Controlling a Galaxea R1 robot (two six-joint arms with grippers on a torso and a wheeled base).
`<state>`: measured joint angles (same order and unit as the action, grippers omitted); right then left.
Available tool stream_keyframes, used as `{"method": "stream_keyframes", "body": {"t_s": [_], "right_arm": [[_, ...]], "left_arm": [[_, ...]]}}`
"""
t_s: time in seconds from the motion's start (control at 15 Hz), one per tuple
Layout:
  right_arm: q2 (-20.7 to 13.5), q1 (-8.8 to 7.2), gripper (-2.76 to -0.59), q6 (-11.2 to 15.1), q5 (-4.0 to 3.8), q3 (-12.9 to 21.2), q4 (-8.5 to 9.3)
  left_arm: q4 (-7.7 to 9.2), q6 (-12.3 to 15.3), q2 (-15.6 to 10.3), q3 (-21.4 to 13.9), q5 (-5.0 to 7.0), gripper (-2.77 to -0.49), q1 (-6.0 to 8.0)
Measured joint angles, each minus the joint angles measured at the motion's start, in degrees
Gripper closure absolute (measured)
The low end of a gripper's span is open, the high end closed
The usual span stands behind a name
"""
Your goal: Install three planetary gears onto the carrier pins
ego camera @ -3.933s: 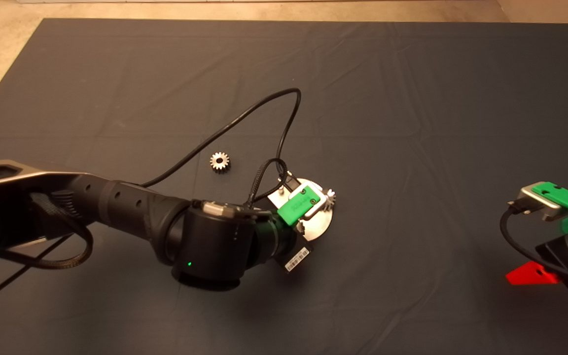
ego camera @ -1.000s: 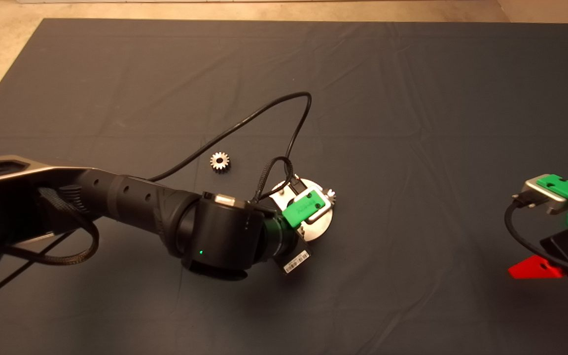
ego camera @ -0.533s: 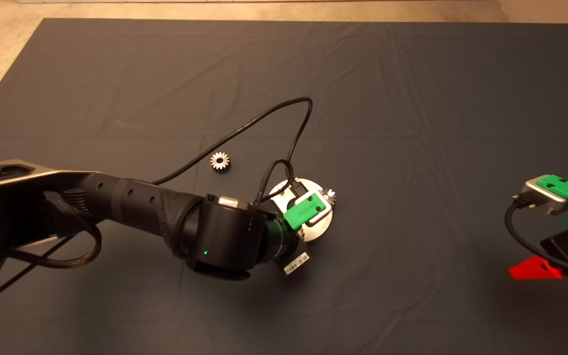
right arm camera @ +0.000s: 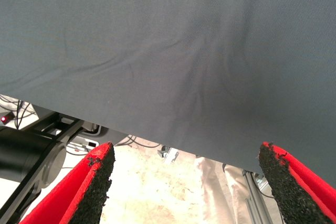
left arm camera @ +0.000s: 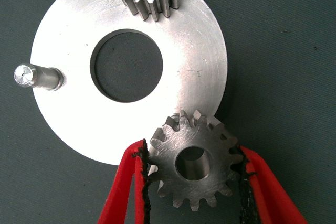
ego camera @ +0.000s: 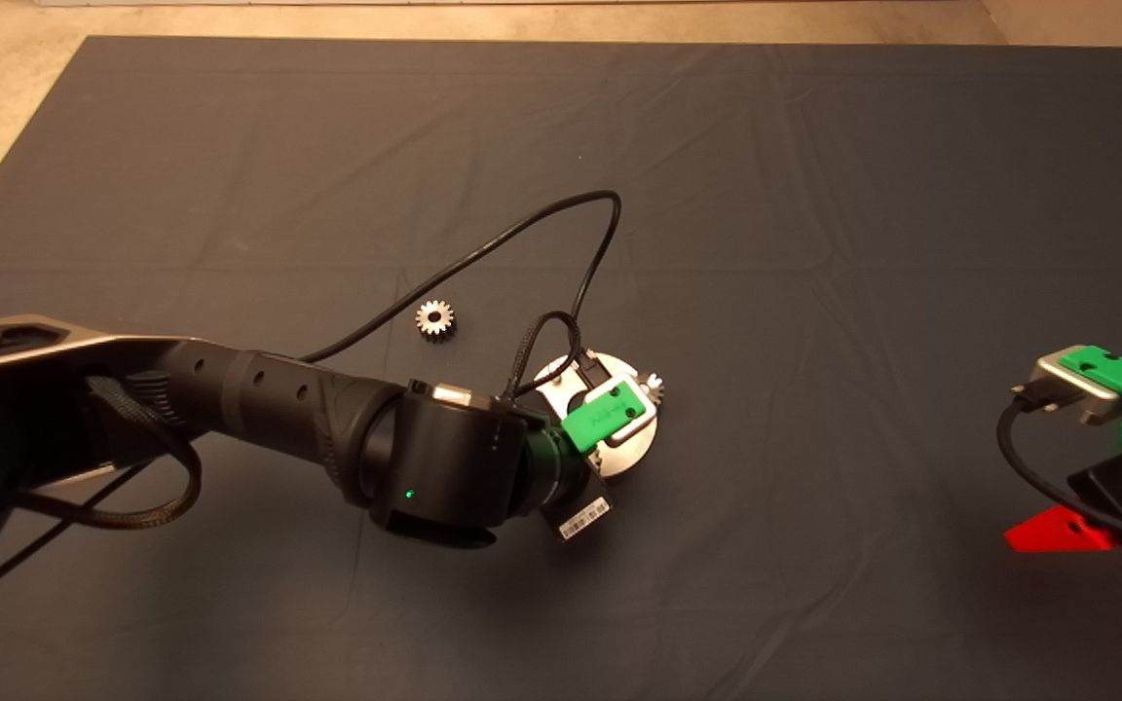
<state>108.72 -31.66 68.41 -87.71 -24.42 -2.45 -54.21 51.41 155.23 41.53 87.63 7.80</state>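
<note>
Left tool pinches a gear at the disc rim, hidden overhead; right tool spread, parked.

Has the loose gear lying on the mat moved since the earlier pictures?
No. The loose gear lies at the same spot on the mat, in the same place relative to the mat's creases, while the left gripper holds another gear over the disc.
</note>
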Motion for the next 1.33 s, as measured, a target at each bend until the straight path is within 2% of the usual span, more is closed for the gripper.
{"method": "stream_keyframes", "body": {"t_s": [0.47, 1.33], "right_arm": [[0.0, 0.00, -2.02, -0.4, 0.01, 0.0, 0.00], [0.0, 0.00, -2.02, -0.9, 0.01, 0.0, 0.02]], "left_arm": [[-0.06, -1.4, 0.1, 0.6, -0.55, -0.77, 0.18], [-0.13, -2.7, 0.0, 1.5, -0.74, -0.77, 0.46]]}}
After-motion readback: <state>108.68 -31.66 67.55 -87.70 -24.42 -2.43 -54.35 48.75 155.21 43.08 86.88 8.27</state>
